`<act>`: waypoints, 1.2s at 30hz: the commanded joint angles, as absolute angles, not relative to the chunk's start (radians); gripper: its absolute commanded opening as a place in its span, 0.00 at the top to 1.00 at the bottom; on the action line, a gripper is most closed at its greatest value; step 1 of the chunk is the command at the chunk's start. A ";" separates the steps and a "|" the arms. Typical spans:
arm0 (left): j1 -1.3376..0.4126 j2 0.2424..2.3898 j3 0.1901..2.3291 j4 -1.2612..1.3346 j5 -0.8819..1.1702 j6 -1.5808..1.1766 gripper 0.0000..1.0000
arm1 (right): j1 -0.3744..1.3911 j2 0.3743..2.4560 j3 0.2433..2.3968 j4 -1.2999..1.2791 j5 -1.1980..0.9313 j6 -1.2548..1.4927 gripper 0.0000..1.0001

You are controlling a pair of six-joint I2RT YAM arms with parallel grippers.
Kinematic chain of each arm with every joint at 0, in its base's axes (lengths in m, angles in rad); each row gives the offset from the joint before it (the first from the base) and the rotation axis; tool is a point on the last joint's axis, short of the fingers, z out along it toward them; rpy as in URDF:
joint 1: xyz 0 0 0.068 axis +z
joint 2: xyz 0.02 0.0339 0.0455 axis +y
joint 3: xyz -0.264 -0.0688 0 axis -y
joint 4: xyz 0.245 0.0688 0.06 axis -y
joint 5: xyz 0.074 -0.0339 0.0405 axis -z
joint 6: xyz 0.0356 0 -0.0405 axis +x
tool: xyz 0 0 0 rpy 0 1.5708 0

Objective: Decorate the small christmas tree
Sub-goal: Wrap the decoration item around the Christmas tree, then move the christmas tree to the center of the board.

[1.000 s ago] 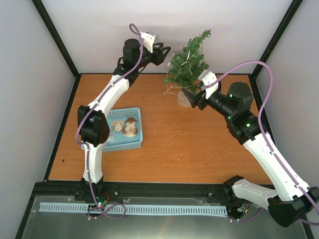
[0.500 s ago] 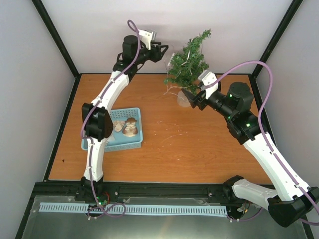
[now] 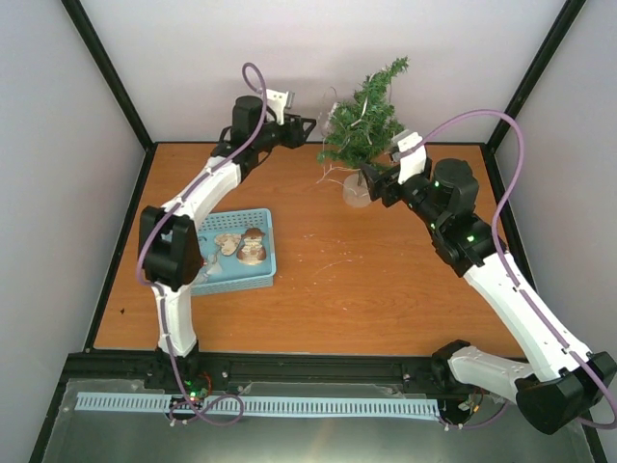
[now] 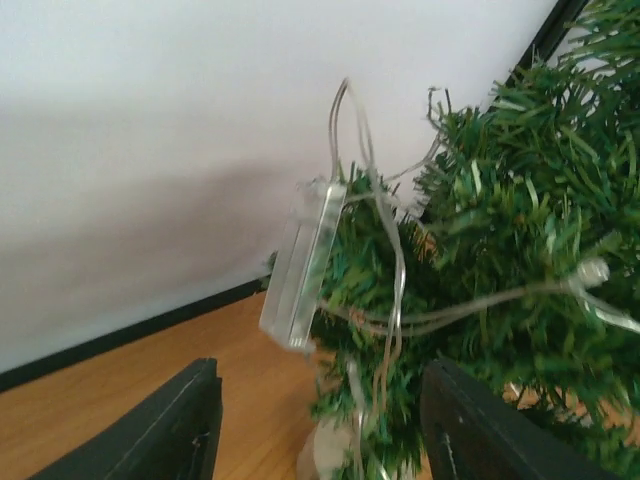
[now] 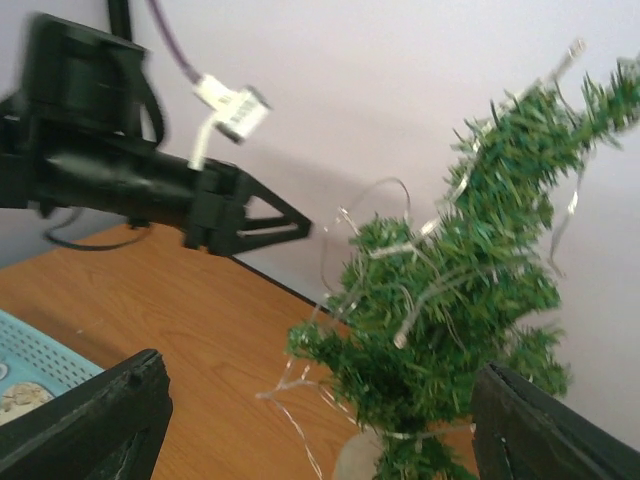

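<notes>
White walls (image 3: pixel 193 68) and black frame posts (image 3: pixel 106 72) close in three sides of the orange wooden worktop (image 3: pixel 386 280). Its centre and near right lie bare, leaving wide room between the two arms.

The left arm (image 3: pixel 207 183) rises from the near edge and stretches long toward the back wall, with its forearm roughly level high over the far left of the worktop. The right arm (image 3: pixel 501 280) climbs from the near right corner and bends inward, its wrist angled down at the back.

The small christmas tree (image 3: pixel 366 121) stands upright near the back edge, right of centre, its pointed top leaning slightly right against the wall. The left gripper (image 3: pixel 307 125) hovers just left of the upper branches, a gap of air between them — its jaws are apart and hold nothing. The right gripper (image 3: pixel 371 181) sits high, just to the right of the tree, jaws spread wide and empty.

A blue basket (image 3: pixel 231 253) lies toward the left edge, well apart from the tree, holding a few ornaments (image 3: pixel 246 246). On the tree's left side hangs a clear flat box (image 4: pixel 300 270), tilted. A thin light wire (image 4: pixel 400 300) loops through the needles.
</notes>
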State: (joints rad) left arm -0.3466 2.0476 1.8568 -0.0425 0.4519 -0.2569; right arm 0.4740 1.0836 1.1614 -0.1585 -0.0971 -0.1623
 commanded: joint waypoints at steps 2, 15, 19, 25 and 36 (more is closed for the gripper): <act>-0.334 1.869 1.618 0.140 0.350 -0.381 0.49 | 0.481 1.079 1.089 -0.134 0.041 -0.064 0.18; -0.336 1.911 1.480 0.305 0.484 -0.525 0.50 | 0.482 1.222 1.305 -0.169 0.304 0.016 0.24; -0.345 1.893 1.452 0.302 0.481 -0.550 0.50 | 0.482 1.365 1.415 -0.102 0.401 0.090 0.27; -0.357 1.791 1.338 0.252 0.472 -0.550 0.47 | 0.482 1.571 1.615 -0.054 0.494 0.072 0.27; -0.358 1.655 1.201 0.206 0.482 -0.471 0.45 | 0.482 1.913 1.931 -0.073 0.610 -0.091 0.20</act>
